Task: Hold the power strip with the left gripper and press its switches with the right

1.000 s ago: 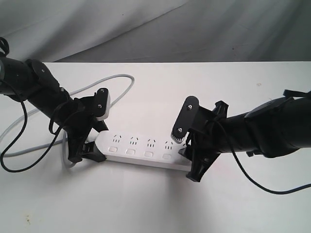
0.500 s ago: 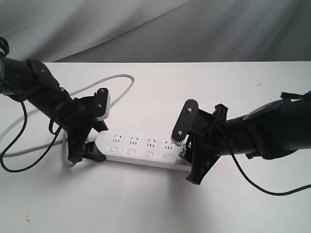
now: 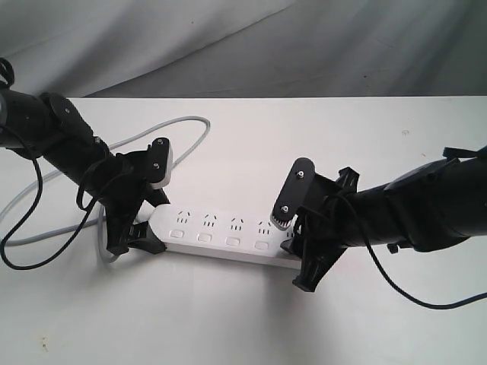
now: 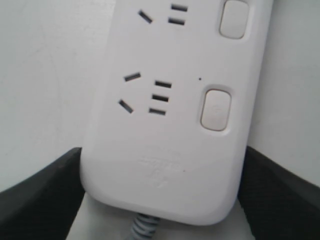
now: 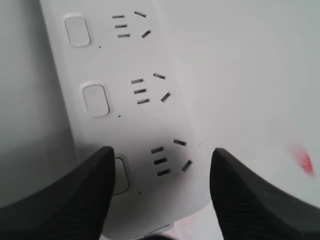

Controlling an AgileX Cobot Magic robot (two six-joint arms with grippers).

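Note:
The white power strip point(image 3: 228, 232) lies across the middle of the table, its switches point(image 3: 204, 238) in a row along the near side. My left gripper point(image 3: 152, 209) is shut on the strip's cord end. In the left wrist view both black fingers point(image 4: 42, 192) press the sides of the power strip point(image 4: 170, 145), near one switch point(image 4: 216, 108). My right gripper point(image 3: 293, 249) stands open over the other end, its white ridged tip by the last socket. In the right wrist view the right gripper point(image 5: 162, 152) straddles the power strip point(image 5: 150, 120), and one finger point(image 5: 75, 195) covers part of the end switch point(image 5: 121, 175).
The grey cord point(image 3: 175, 125) loops from the strip's left end toward the back left of the white table point(image 3: 228, 319). Loose black cables point(image 3: 15, 228) hang from the left arm. A grey cloth backdrop point(image 3: 304, 46) rises behind the table's far edge.
The right gripper has shifted slightly down and toward the near edge over the strip's right end. The left gripper and the strip have stayed still.

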